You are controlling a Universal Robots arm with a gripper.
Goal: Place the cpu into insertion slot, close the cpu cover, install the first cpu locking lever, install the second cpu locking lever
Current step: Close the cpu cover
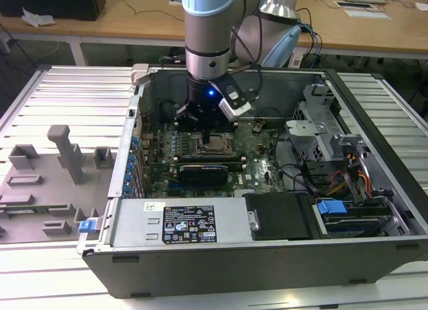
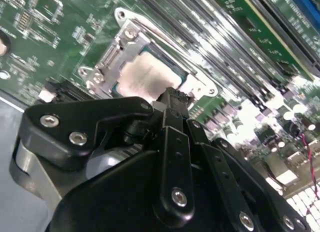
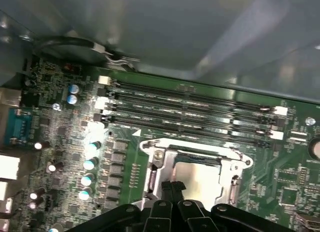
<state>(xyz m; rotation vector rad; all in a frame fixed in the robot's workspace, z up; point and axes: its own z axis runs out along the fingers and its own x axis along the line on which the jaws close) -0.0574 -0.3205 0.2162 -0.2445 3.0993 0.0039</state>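
Arm: one arm (image 1: 210,29), reaching down into one open computer case (image 1: 134,226).
Gripper: one gripper (image 1: 202,127). In both wrist views its fingers (image 3: 167,191) are drawn narrow, tip against tip, with nothing seen between them.
Fingertip position: in the second wrist view the gripper (image 2: 175,98) ends right at the cpu's near edge. Whether it touches is hard to tell.
Cpu: one cpu (image 2: 145,78), lying flat in the socket with its pale face up. In the exterior view the cpu (image 1: 217,145) is at about 5 o'clock from the gripper.
Cpu cover: one cpu cover (image 2: 120,48), a silver frame lying around the cpu.
Black card: one black card (image 1: 204,170), at 6 o'clock from the socket.
Hidden: the gripper's black links cover the cpu's (image 3: 200,178) near side.
Unclear: whether any locking lever is latched.
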